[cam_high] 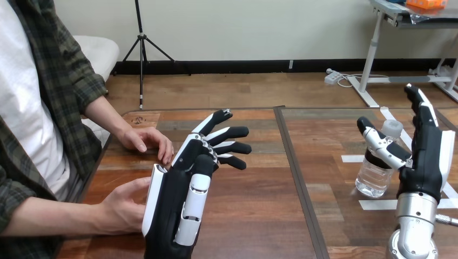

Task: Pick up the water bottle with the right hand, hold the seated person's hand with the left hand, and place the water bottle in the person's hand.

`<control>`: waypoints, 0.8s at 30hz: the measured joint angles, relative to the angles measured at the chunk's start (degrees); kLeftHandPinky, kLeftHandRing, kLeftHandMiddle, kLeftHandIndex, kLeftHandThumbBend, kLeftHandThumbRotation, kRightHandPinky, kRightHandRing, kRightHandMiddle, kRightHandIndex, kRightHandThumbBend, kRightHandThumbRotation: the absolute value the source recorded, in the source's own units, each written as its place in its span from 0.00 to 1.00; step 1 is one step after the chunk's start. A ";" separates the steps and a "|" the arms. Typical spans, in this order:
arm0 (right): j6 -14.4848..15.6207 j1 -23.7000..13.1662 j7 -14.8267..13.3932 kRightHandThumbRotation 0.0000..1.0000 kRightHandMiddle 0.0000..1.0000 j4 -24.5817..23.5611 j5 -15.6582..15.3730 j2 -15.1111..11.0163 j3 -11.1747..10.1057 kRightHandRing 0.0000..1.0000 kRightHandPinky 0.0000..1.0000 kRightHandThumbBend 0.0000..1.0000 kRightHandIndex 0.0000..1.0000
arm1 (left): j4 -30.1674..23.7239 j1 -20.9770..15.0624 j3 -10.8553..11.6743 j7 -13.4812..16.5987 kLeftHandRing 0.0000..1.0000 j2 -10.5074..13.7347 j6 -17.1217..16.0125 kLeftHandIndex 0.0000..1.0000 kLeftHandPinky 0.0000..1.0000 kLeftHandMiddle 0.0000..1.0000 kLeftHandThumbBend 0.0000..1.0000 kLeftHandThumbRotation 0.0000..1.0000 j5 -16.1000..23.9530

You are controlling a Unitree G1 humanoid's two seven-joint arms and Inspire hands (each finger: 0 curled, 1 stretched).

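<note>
A clear water bottle with a white cap stands upright on the table at the right. My right hand is just right of it, fingers straight and raised, thumb reaching across the bottle's neck; it is open. My left hand hovers over the left half of the table with its fingers spread, open and empty. The person's near hand lies on the table right beside my left palm, and I cannot tell if they touch. Their far hand rests curled on the table beyond it.
The wooden table has a dark seam running down its middle. White tape strips mark the surface around the bottle. The person sits close against the table's left edge.
</note>
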 measured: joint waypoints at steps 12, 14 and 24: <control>1.76 -2.08 -0.64 0.00 0.88 4.70 -1.16 -0.51 0.33 0.88 0.85 0.70 0.85 | 0.00 0.00 -0.01 0.01 0.66 0.00 0.00 0.84 0.54 0.73 0.32 1.00 0.00; 2.01 -2.60 -0.69 0.00 0.88 5.80 -1.42 -0.86 0.55 0.88 0.83 0.70 0.85 | 0.00 0.00 0.00 0.01 0.66 0.00 0.00 0.84 0.54 0.73 0.32 1.00 0.01; 4.44 -5.30 -0.25 0.00 0.88 9.89 -2.22 -2.96 1.09 0.88 0.83 0.70 0.85 | 0.00 0.01 0.02 0.02 0.66 0.00 0.00 0.84 0.54 0.74 0.31 1.00 -0.05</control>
